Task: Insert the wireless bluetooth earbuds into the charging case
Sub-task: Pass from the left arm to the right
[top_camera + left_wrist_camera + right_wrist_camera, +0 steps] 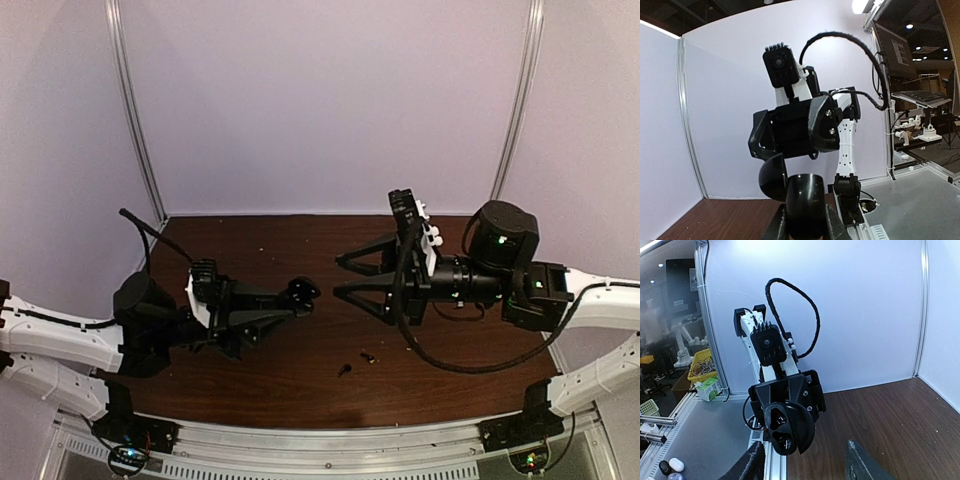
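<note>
**Case is held open, buds are on the table – handover comes next?**

So here's where it stands. The left gripper is pressed shut on the charging case, holding it up off the table with the lid flipped open and the inside facing the other arm. From the right wrist camera you look straight into the open shell. I can't tell whether there's a bud in there already, it's all black on black.

The right gripper sits just in front of the case, level with it, jaws spread and nothing between them. Its fingers show at the bottom of its own camera with a clear gap.

The earbuds: two tiny dark ones lying on the table, one and another close beside it. They're toward the near edge, below the right gripper and well apart from the case.

My read: we're at the hand-over-the-case stage. The right arm needs to stay level, line up with the case and grip it. It's small and probably slippery, so the grip has to be centred. Then the left can let go and re-grip, and later the bud has to go in the correct way round to seat.
</note>
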